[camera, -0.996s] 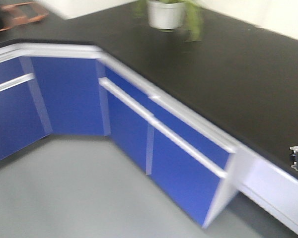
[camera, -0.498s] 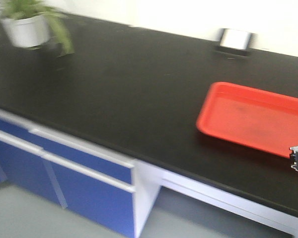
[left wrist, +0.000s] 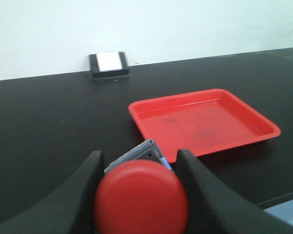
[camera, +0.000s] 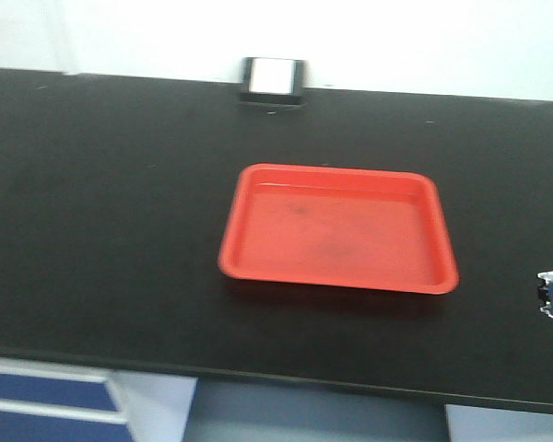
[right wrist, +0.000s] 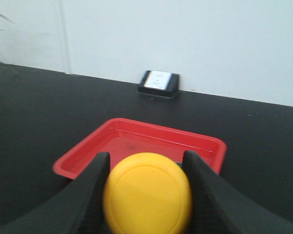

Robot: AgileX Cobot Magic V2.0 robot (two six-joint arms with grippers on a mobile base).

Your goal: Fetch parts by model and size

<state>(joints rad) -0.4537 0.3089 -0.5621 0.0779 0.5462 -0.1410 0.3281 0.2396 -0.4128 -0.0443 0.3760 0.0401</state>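
I see black countertop [camera: 101,212]: red tray [camera: 336,230] flat at mid-surface, small dark white-faced box [camera: 273,79] at back edge by wall.

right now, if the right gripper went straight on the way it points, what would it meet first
Probably the white wall behind the counter, ahead of the right gripper and its yellow-capped switch; depth is unclear.

A shallow red plastic tray [camera: 336,171] lies on the black countertop [camera: 101,203], mid-counter. Behind it, against the wall, stands a small dark white-faced box [camera: 273,79]. The red-capped push-button switch [left wrist: 141,202] sits clamped in the left gripper [left wrist: 139,156], the yellow-capped push-button switch [right wrist: 147,195] in the right gripper [right wrist: 146,157], both before the tray.
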